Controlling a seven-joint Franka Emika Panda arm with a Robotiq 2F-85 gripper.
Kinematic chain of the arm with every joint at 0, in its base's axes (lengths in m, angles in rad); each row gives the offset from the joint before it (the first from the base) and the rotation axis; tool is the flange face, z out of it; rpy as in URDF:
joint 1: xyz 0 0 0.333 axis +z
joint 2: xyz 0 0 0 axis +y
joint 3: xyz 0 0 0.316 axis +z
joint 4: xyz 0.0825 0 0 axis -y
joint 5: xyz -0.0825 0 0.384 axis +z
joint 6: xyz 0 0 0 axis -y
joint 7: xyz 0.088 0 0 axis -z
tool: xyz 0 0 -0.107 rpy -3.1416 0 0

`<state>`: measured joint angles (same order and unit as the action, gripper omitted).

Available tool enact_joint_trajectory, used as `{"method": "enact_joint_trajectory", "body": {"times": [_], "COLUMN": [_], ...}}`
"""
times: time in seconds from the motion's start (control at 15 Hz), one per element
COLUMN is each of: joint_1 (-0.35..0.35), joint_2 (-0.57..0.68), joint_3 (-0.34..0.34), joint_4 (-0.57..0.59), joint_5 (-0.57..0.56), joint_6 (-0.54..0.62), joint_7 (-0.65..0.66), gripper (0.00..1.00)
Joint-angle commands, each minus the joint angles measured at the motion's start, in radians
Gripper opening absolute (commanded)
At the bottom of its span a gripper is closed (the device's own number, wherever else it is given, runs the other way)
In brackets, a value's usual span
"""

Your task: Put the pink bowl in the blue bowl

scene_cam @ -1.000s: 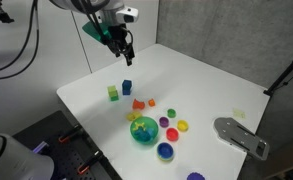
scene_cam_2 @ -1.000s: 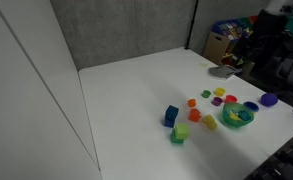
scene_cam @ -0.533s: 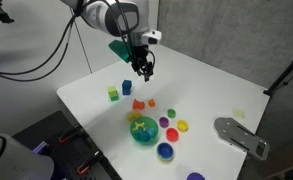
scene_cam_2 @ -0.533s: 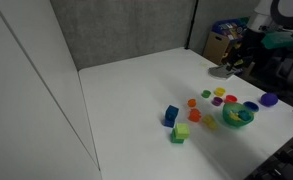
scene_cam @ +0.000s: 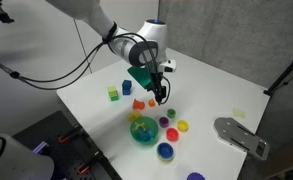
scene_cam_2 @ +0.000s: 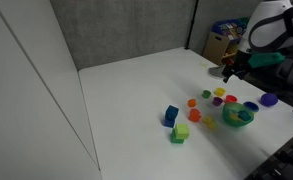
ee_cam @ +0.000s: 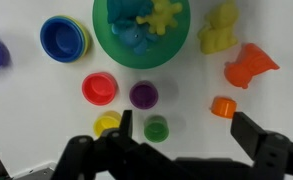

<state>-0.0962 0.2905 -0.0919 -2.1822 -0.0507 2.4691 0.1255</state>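
Observation:
The pink bowl [ee_cam: 99, 88] is small, round and pinkish red. It sits on the white table between the blue bowl [ee_cam: 64, 40] and a small purple cup [ee_cam: 143, 95]. It also shows in both exterior views [scene_cam: 172, 133] [scene_cam_2: 231, 99]. The blue bowl [scene_cam: 165, 151] [scene_cam_2: 250, 106] stands empty beside the large teal-green bowl [ee_cam: 141, 48]. My gripper [ee_cam: 186, 135] [scene_cam: 162, 97] is open and empty. It hovers above the cluster of small cups, short of the pink bowl and touching nothing.
A yellow cup [ee_cam: 108, 122] and a green cup [ee_cam: 156, 128] lie near my left finger. An orange cup [ee_cam: 223, 106], an orange figure [ee_cam: 251, 65] and a yellow-green figure [ee_cam: 218, 30] are to the right. Blue [scene_cam: 127, 87] and green [scene_cam: 113, 93] blocks stand farther off. A darker purple bowl [scene_cam: 195, 177] sits near the table edge.
My gripper has travelled from the far side of the table toward the cluster of cups and come lower. No object has moved.

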Motion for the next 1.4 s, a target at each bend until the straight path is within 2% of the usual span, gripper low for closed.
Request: {"method": "enact_joint_trajectory", "body": {"times": [0.0,0.2,0.33,0.4,0.73,1.33], "joint_1": [-0.036,-0.077,-0.095,-0.075,-0.071,-0.154], "joint_2": [0.092,0.153,0.180,0.149,0.163,0.310], "joint_3": [-0.019,-0.028,-0.033,-0.037,-0.039,-0.027], "joint_4": [0.050,0.068,0.090,0.046,0.050,0.090], "joint_5": [0.006,0.020,0.013,0.008,0.006,0.074], "joint_6": [0.077,0.145,0.125,0.143,0.143,0.322], "joint_7": [-0.096,-0.153,-0.175,-0.137,-0.139,-0.163], "gripper": [1.00,1.00,1.00,1.00,1.00,1.00]}}
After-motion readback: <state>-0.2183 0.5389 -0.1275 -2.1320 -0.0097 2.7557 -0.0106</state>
